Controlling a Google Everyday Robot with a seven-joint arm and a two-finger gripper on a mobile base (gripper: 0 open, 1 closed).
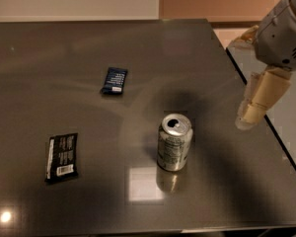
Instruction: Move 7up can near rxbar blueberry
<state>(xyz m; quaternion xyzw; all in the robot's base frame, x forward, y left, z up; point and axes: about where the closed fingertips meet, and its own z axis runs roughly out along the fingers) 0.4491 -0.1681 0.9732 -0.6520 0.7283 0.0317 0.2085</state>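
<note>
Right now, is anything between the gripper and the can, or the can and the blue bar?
Nothing visible. Only bare table lies between the gripper, at the right, and the 7up can, and between the can and the rxbar blueberry.

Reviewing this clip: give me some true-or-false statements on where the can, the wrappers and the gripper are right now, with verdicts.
1. The 7up can stands upright on the table. True.
2. The gripper holds the can. False: it hangs apart from it, near the table's right edge in the picture.
3. The rxbar blueberry lies farther back than the can. True.
4. The can touches the rxbar blueberry. False: bare table separates them.
5. The black wrapper lies under the can. False: it lies far to the picture's left.
</note>
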